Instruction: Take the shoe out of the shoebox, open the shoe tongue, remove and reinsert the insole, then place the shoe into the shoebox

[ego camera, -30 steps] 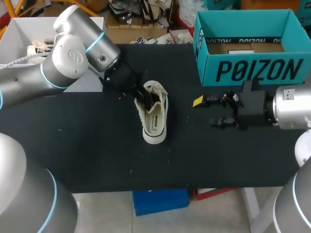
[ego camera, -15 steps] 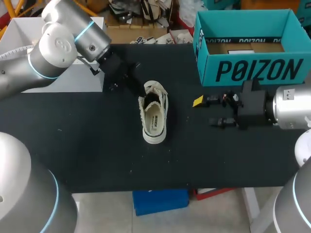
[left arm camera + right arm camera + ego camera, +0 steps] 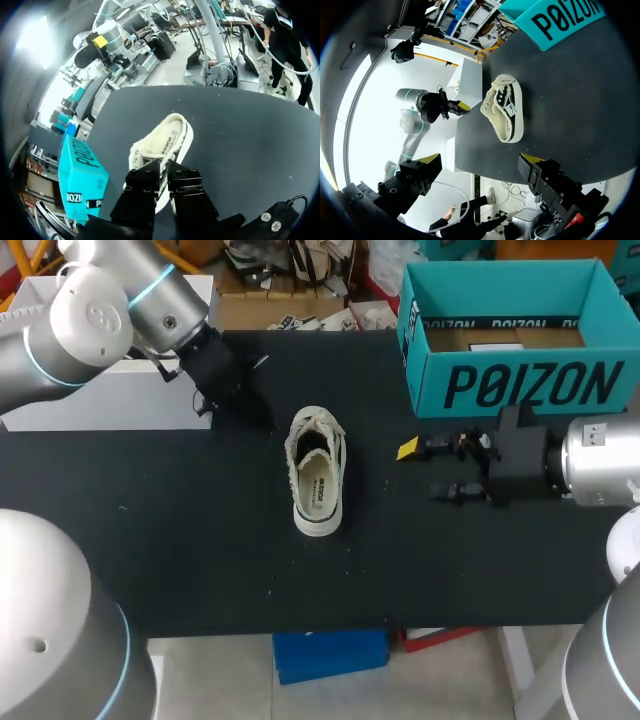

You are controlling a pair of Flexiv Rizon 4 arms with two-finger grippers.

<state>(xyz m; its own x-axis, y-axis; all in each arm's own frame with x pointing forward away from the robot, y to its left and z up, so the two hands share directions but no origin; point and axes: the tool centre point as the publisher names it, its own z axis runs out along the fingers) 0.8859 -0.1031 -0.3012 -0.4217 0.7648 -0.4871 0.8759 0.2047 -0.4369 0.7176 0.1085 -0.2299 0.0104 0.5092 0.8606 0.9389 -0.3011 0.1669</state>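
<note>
My left gripper (image 3: 164,169) hangs over the black table (image 3: 190,540) with its two fingers pressed close together, only a thin slit between them and nothing caught there. The shoe (image 3: 161,144), a pale low sneaker, lies on its sole just ahead of those fingertips, toe end nearest them and heel pointing away. It is apart from the fingers, not touching them. Its opening is spread wide, and from above an insole (image 3: 318,490) with a printed label lies inside it.

My right gripper (image 3: 480,160) rests high over the table with its fingers spread wide, the yellow tips far apart and nothing between them. The shoe sits well ahead of it, side-on to the fingers, with open table in between.

The teal shoebox (image 3: 520,385) stands open-topped on the table, just beside my right gripper and close to its wrist. From my left gripper it lies off to one side of the shoe, well apart from it. The shoe is outside the box.
</note>
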